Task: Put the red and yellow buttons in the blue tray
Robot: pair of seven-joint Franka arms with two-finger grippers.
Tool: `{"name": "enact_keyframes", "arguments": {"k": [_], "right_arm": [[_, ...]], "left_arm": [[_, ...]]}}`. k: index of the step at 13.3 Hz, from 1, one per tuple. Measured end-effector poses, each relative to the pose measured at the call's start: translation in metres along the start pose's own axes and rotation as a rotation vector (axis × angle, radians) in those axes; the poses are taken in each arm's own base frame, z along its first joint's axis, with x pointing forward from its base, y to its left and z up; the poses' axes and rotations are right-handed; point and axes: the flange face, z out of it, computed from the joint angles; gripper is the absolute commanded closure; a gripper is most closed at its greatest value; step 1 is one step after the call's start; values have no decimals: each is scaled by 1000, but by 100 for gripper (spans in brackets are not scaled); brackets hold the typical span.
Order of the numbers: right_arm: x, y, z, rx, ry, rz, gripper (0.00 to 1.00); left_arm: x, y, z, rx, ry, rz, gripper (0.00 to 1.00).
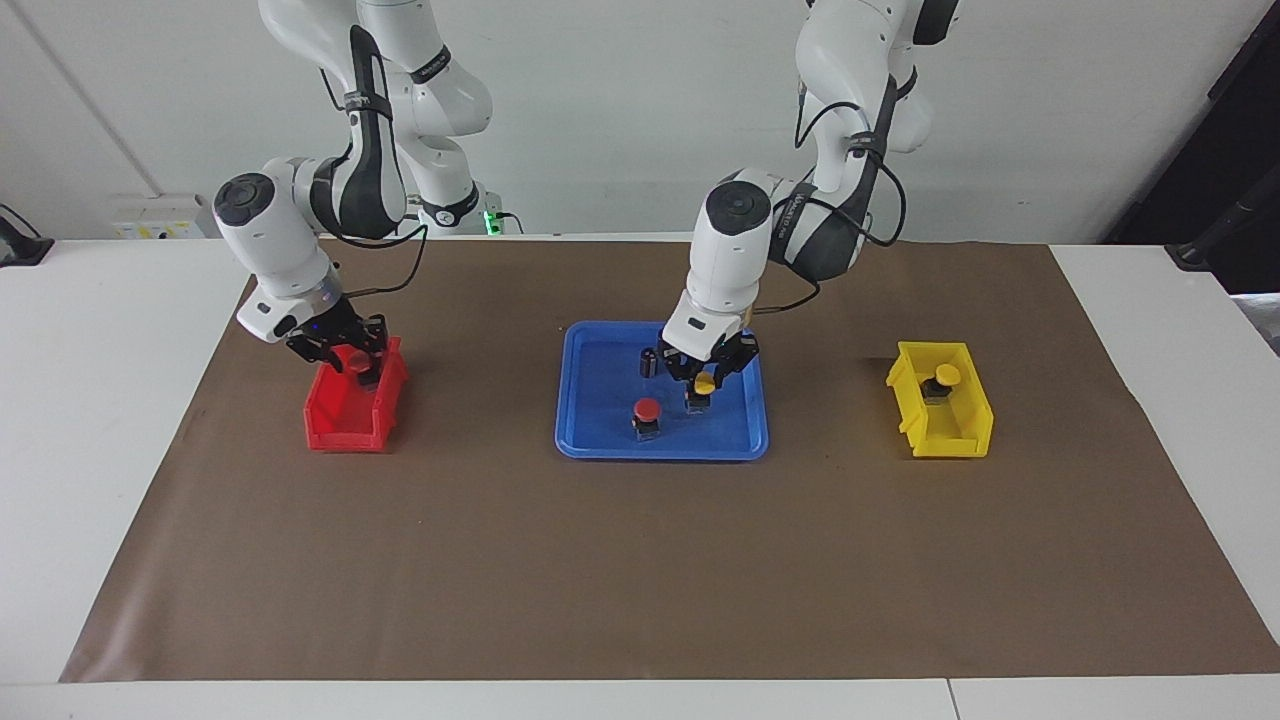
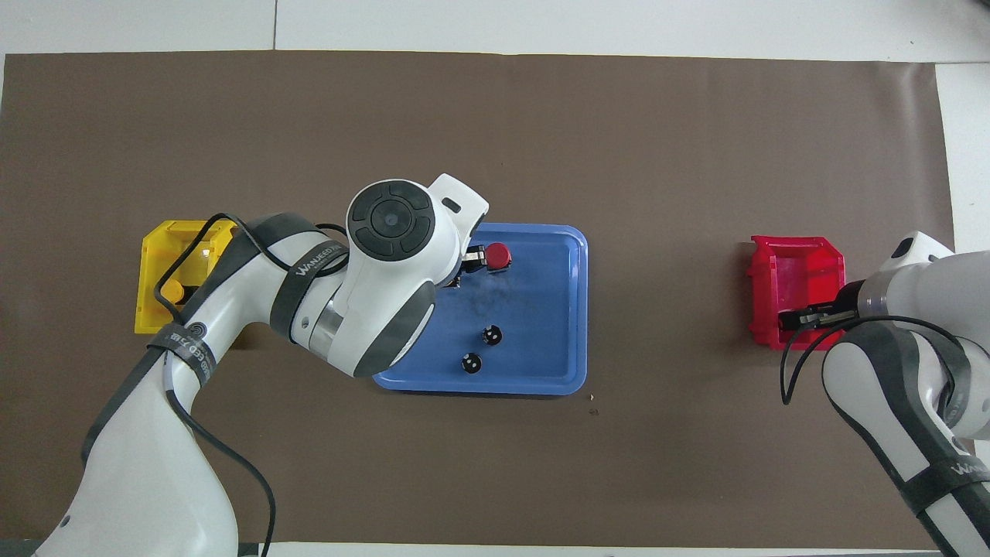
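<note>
- Nearest the robots inside the blue tray [image 1: 590,440]: two dark cylinders [image 2: 481,349], upright and close together, no part of the job.
- Over the tray's floor just beside those, toward the left arm's end: left tool [image 1: 704,388], clamped shut on a yellow button [image 1: 705,381].
- Held cap up, black base down, long axis upright; bare tray floor straight below the base. Touching the floor or just above it: cannot tell.
- Deciding relation for the coming move, by judgement: straight down only, then release; no sideways shift called for, with the spot below free and apart from the neighbours.
- Farther out in the tray: a red button [image 1: 647,408], standing upright on its base, already delivered, just beside the held one and not touching it.
- At the left arm's end of the tabletop, well apart from the tray: yellow bin [image 1: 940,440] with a second yellow button [image 1: 945,375] in its robot-side end, left arm the nearer one for it.
- At the right arm's end: red bin [image 1: 340,430], with the right tool [image 1: 350,362] down at its robot-side end, around a second red button [image 1: 352,358]. Gripped or merely straddled: cannot tell.
- Tally, judged from the layout: one in the tray, one about to land, two to fetch.
</note>
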Motion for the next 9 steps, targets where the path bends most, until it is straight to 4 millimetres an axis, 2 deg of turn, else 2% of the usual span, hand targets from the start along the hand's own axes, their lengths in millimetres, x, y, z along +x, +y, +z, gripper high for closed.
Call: {"name": "enact_keyframes", "arguments": {"k": [1,2,4,5,6,7,9], "right_arm": [[0,0,0,0,1,0,83],[0,0,0,0,1,-1,84],[4,-1,-6,-2,7,-4,84],[9,0,-16,1,-2,-6,84],[18,1,-35,7,-25,-7,84],[30,2,-61,14,-48,-12,84],[62,-12,-118,14,-70,-14,84]], "left_arm": [[0,1,6,3,-2,-3,37],[2,0,9,5,-4,-6,29],[6,-3,6,3,2,-14,1],[8,-3,4,2,5,-16,0],[9,-4,-3,2,6,-19,0],[10,-6,-18,10,-2,-21,0],[15,-22,-67,40,-38,19,0]]}}
